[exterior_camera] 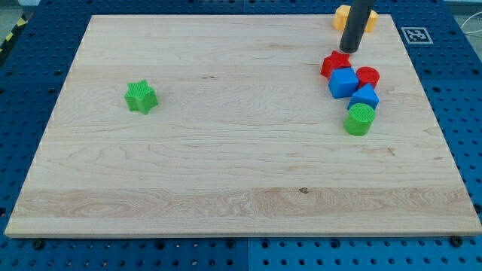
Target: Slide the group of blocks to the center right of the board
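Note:
A tight group of blocks sits at the view's upper right: a red star [334, 63], a blue cube [343, 83], a red cylinder [368, 76], a smaller blue block [365, 97] and a green cylinder [359, 120] at the bottom of the group. My tip [349, 50] is just above the red star, at or very near its top edge. The dark rod rises from there out of the view's top.
An orange block [344, 16] lies at the board's top edge, partly hidden behind the rod. A green star [141, 97] sits alone at the view's left. A fiducial tag [415, 34] lies off the board's top right corner.

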